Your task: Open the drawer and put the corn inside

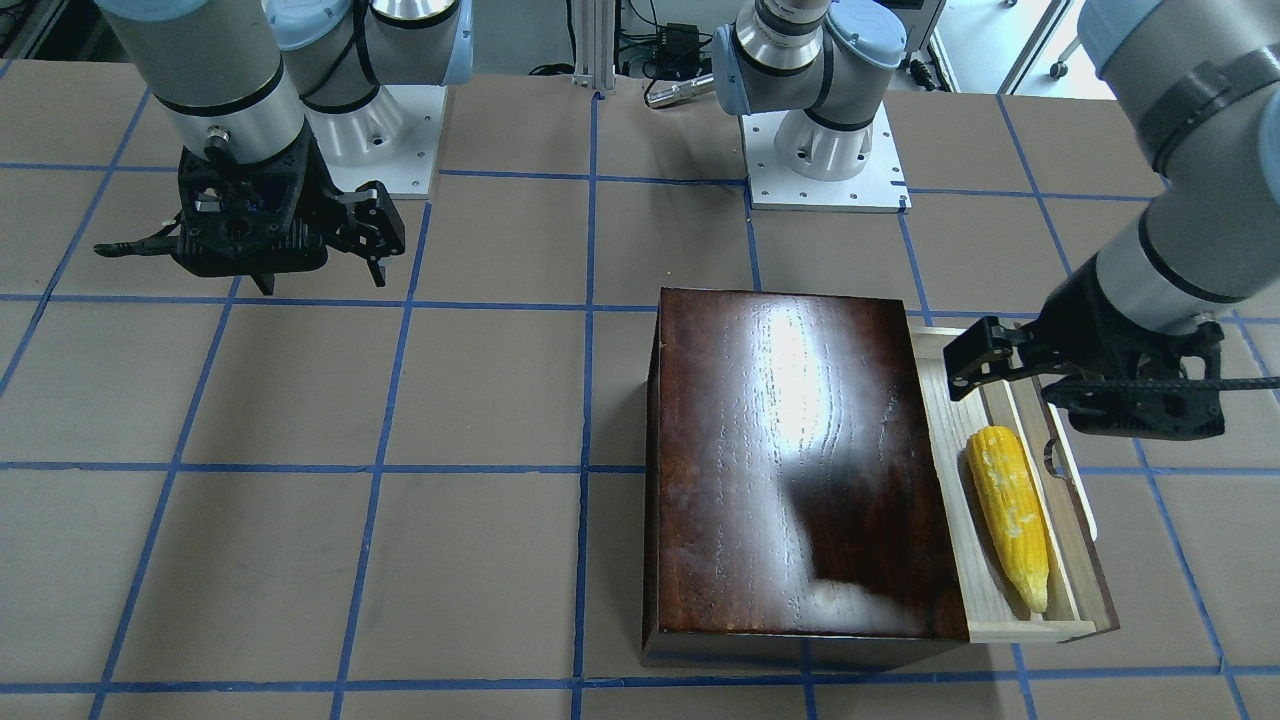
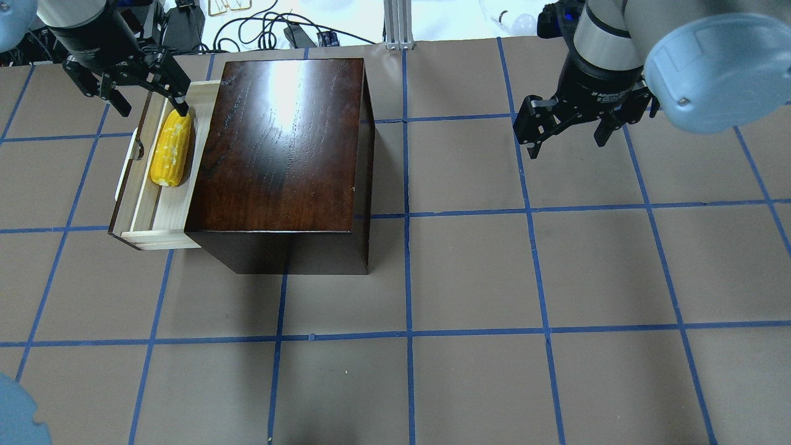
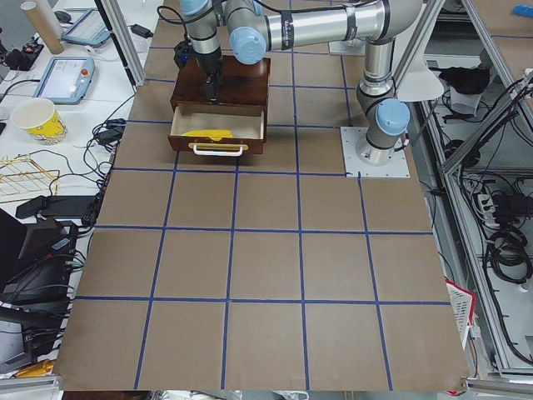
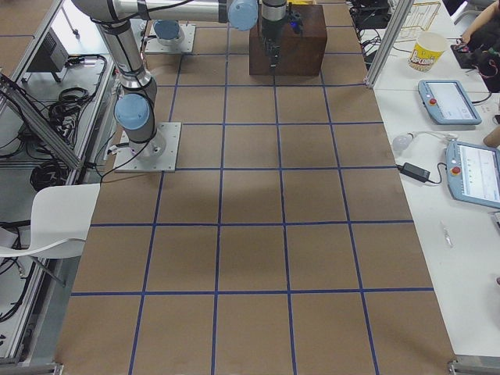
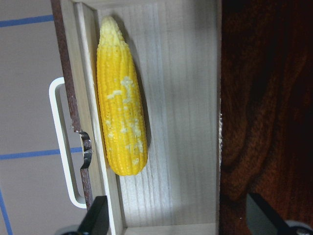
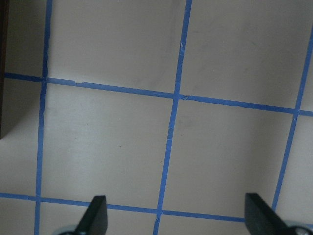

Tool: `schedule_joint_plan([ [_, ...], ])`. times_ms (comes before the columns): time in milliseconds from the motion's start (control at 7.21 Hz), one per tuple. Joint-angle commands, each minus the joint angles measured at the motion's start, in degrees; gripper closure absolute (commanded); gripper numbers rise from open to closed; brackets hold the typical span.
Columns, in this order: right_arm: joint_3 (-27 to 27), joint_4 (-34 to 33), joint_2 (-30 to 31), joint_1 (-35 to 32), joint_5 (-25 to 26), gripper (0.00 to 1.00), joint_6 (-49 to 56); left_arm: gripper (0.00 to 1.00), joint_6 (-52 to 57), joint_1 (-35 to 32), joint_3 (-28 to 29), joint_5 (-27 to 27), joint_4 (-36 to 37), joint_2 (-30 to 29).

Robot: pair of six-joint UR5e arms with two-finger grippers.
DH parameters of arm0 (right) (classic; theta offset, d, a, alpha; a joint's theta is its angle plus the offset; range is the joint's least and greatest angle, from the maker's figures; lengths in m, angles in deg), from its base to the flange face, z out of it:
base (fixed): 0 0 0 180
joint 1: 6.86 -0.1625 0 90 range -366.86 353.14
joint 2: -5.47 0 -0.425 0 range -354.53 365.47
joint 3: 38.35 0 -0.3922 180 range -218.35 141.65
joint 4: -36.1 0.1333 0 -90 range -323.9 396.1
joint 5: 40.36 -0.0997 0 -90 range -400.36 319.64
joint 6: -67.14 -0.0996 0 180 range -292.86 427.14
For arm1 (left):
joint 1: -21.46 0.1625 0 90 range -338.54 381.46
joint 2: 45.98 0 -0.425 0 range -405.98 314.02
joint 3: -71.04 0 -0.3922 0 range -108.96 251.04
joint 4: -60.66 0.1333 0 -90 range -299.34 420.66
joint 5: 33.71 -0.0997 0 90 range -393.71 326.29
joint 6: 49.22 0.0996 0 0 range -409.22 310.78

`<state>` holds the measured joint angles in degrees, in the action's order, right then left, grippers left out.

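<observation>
1. Corn (image 2: pixel 170 148) in neither grip: hovering high above its 12 o'clock end, left gripper (image 2: pixel 150 105) with jaws spread wide and empty; right gripper (image 2: pixel 568 142) also gaping, well apart at 3 o'clock.
2. Lying lengthwise in the pulled-out drawer (image 2: pixel 160 238), at the box's (image 2: pixel 284 142) 9 o'clock.
3. Hardly risking a fingertip clipping the cob's blunt end or the drawer wall on withdrawing, rolling the cob or jolting the drawer.

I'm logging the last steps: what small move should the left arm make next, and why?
Probably lift the left gripper straight up and away. The corn already lies flat in the open drawer, untouched, and the gripper hangs open over it, so nothing seems left to place.
</observation>
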<state>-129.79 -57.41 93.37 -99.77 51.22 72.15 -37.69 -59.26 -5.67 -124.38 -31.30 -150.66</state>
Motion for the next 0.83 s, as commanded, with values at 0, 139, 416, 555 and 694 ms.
schedule_joint_plan([
  [0,0.03,0.0,0.0,0.18,0.0,0.0,0.0,0.0,-9.3,-7.23,-0.19,0.14,-0.67,1.67],
  [139,0.03,0.0,0.0,0.0,0.0,0.0,0.0,0.0,-10.98,-9.18,-0.37,0.23,-1.81,2.29],
  [416,0.03,0.0,0.0,0.0,0.0,0.0,0.0,0.0,-11.09,-10.08,-2.03,0.23,-2.96,4.04],
  [555,0.03,0.0,0.0,0.0,-0.08,0.0,0.0,0.0,-11.17,-10.08,-3.09,1.01,-3.05,5.53],
  [694,0.03,0.0,0.0,0.0,0.0,0.0,0.0,0.0,-11.09,-10.08,-3.79,1.11,-3.05,6.41],
])
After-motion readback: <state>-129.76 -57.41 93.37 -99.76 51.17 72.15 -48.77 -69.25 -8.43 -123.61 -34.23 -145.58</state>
